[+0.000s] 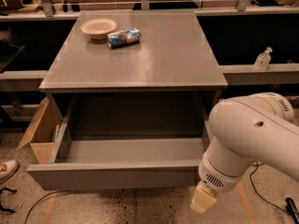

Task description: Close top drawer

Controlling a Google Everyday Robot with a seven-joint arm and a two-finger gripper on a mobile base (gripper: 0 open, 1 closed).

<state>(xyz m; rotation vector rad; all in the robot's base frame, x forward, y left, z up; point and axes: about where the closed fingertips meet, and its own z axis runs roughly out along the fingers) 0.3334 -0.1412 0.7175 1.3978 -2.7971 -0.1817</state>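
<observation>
Speckled flooring surrounds a grey cabinet (135, 55) set against a low shelf line. On the cabinet's flat top, well back from the front edge, a pale bowl (98, 28) sits just beside a crumpled can (124, 37). A cardboard box (41, 130) stands on the floor at the cabinet's left side as viewed.

Subject: the top drawer (112, 177) stands pulled fully out toward the camera. Its interior shows nothing inside. The plain front panel is the nearest part, low in the view.

Position of tool: the gripper (204, 203) hangs at the lower right of the view. It sits below the bulky white arm (247, 134), near the right end of the drawer front and a little lower than it. Whether the gripper is spread or closed cannot be told. Contact with the panel cannot be confirmed, because the arm covers that corner.

Governing relation: the drawer front lies up and to the left of the gripper as viewed. Its long axis runs side to side across the view, parallel to the cabinet's front edge. The drawer faces the camera, and its travel runs at right angles to that axis, back into the cabinet.

Assessment: closing has not begun. A push would need to meet the front panel and drive away from the camera. A push near the right end, rather than the middle, risks skewing the drawer on its runners.
</observation>
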